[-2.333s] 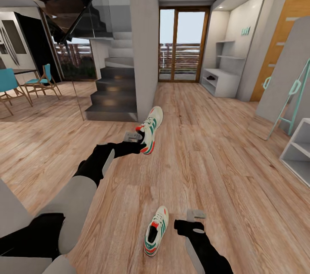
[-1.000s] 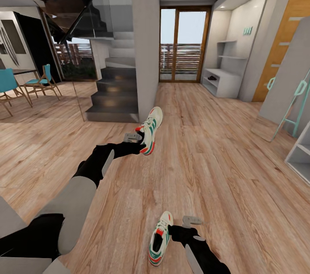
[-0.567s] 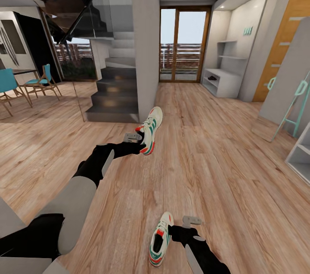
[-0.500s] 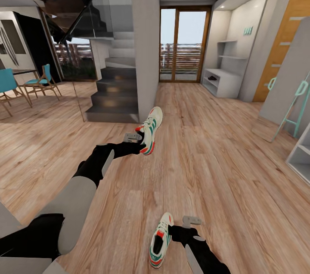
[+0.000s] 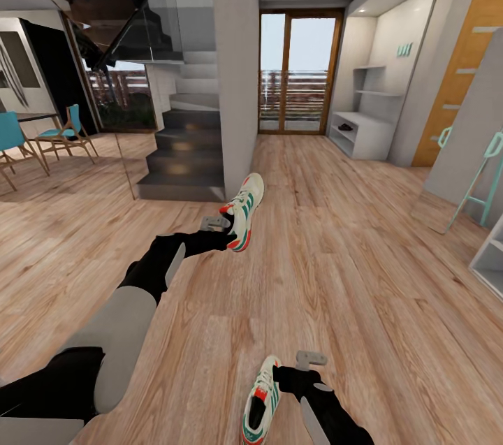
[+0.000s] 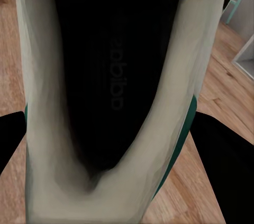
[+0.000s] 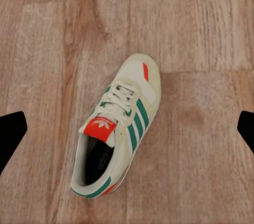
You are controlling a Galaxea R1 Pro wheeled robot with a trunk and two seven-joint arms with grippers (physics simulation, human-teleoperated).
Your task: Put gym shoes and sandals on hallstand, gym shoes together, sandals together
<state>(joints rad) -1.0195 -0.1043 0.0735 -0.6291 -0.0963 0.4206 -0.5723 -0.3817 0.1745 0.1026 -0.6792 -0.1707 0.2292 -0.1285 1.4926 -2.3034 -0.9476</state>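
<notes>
My left gripper [image 5: 227,227] is shut on the heel of one gym shoe [image 5: 246,209], held up off the corridor floor [image 5: 335,256] with its toe pointing away. The left wrist view looks into that gym shoe's [image 6: 114,76] dark opening, with a black finger on either side. The other gym shoe [image 5: 260,403] lies on the floor at the bottom of the head view. My right gripper [image 5: 285,376] hovers beside and above this gym shoe [image 7: 119,129], open with its fingers [image 7: 10,134] wide apart. The hallstand [image 5: 363,134] stands far ahead on the right, with a small dark thing [image 5: 342,127] under its bench.
A grey pillar [image 5: 234,68] and dark stairs [image 5: 181,151] rise ahead on the left. Glass doors [image 5: 297,75] close the corridor's end. On the right are a wooden door [image 5: 461,68], a teal ladder [image 5: 482,179] and a white shelf unit [image 5: 492,256]. Teal chairs [image 5: 63,130] stand far left.
My right gripper shifted slightly left, closer to the floor shoe. Since then the whole view has crept, and that shoe sits lower in the picture. The left arm and its shoe are unchanged.
</notes>
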